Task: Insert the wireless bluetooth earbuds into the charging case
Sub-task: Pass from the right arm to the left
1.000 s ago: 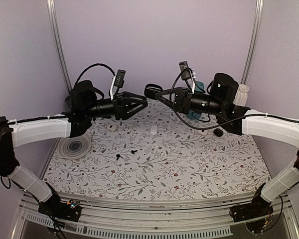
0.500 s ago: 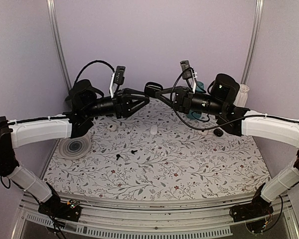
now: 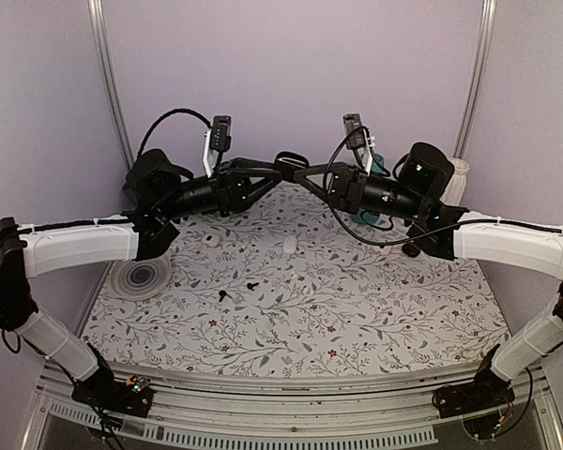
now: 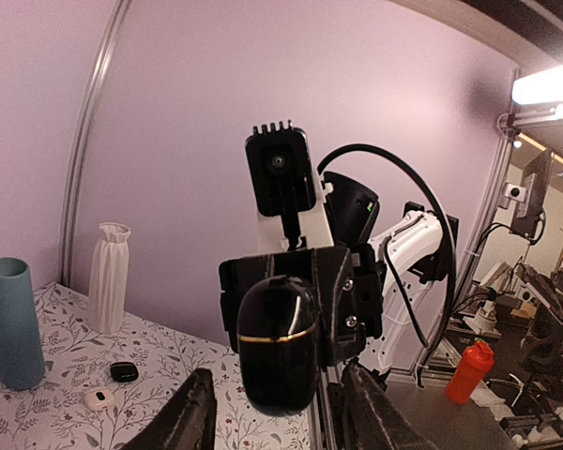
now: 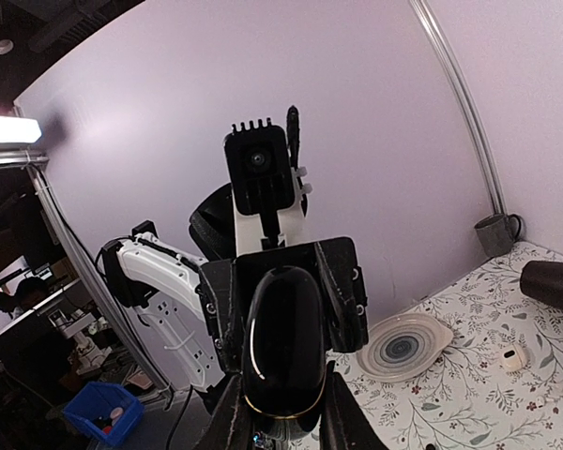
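charging case (image 4: 277, 342): a black pebble with a thin gold seam, held in the air high above the desk (image 3: 357, 309), beyond and to the right of the ringed dish (image 3: 141, 277). The seam runs unbroken where it shows, so the lid looks shut.
right claw (image 5: 283, 403): clamped on the charging case, with a finger pressed to each flank in its own wrist view. It holds the case out toward the other arm.
left claw (image 4: 278, 394): jaws apart, one finger on either side of the charging case with a gap showing on both sides. It grips nothing.
reason for the height: my judgement is that the case is held clear of the desk so both claws can reach it from opposite ends, one to anchor the body and the other to work the lid.
earbuds (image 3: 252, 284): two tiny black pieces lying on the desk to the right of the ringed dish and near each other. The second earbud (image 3: 223, 294) is the closer to the dish. Both are well apart from the case and untouched.
step in hand: probably getting the case open. The task is at an early stage, with neither earbud seated.
next move calls for: the left claw landing on the lid half only, otherwise the lid gets pinned shut.
risk: the smooth, rounded shell could twist or slip out of a two-sided pinch.
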